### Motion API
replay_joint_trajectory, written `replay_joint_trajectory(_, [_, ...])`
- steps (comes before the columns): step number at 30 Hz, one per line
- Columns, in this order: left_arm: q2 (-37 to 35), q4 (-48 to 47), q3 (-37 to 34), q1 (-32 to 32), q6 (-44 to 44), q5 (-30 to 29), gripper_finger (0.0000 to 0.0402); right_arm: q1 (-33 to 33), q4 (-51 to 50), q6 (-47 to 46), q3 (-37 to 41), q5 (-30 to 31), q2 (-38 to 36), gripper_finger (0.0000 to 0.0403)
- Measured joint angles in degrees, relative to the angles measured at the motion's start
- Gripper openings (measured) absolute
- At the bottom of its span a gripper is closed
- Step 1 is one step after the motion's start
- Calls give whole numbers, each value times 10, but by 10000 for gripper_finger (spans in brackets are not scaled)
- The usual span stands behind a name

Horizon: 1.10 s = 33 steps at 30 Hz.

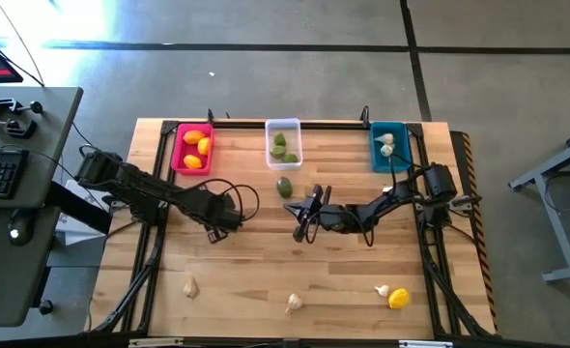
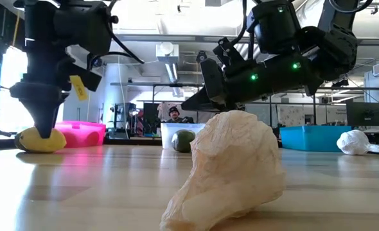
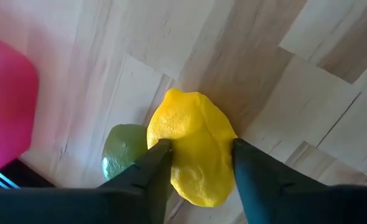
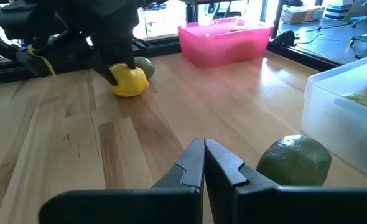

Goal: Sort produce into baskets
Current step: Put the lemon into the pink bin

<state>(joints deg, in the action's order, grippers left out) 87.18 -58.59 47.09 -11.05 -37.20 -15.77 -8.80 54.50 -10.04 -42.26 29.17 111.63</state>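
Note:
A yellow fruit (image 3: 193, 146) lies on the wooden table, and a green fruit (image 3: 122, 149) lies against it. My left gripper (image 3: 196, 167) stands over the yellow fruit, closed on its sides; in the high view the arm (image 1: 215, 224) hides it. The pink basket (image 1: 191, 148) holds yellow and orange fruits, the clear basket (image 1: 283, 142) green ones, the teal basket (image 1: 388, 145) garlic bulbs. My right gripper (image 4: 203, 163) hovers shut near the table's middle, next to a second green fruit (image 4: 293, 160). My left gripper pinches the yellow fruit's two long sides (image 3: 171, 144) between its two fingers (image 3: 151, 167). The fingers come steeply from above and lie across the fruit. The fruit rests on the table (image 2: 40, 140).
Loose on the near part of the table are garlic bulbs (image 1: 190, 287), (image 1: 294, 303), (image 1: 383, 290) and a yellow fruit (image 1: 398, 299). One bulb (image 2: 228, 170) fills the low view's foreground. A desk with a keyboard (image 1: 0, 172) stands left of the table.

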Motion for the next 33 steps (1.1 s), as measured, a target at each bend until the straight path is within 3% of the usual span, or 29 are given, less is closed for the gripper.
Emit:
replay_joint_trajectory(8, [-1, 1, 4, -17, 48, -7, 54, 0, 0, 0, 0, 0, 0, 0])
replay_joint_trajectory(19, [-41, -10, 67, -24, 71, -17, 1, 0, -3, -1, 0, 0, 0, 0])
replay_joint_trajectory(23, [-57, -19, 67, -19, 50, -8, 24, 0, -8, -1, 0, -1, 0, 0])
replay_joint_trajectory(28, [-58, -20, 67, -34, 25, 63, 83, 0, -11, 0, 0, -2, 0, 0])
replay_joint_trajectory(33, [-58, -28, 68, -81, 146, 45, 149, 0, -11, 0, 0, -3, 0, 0])
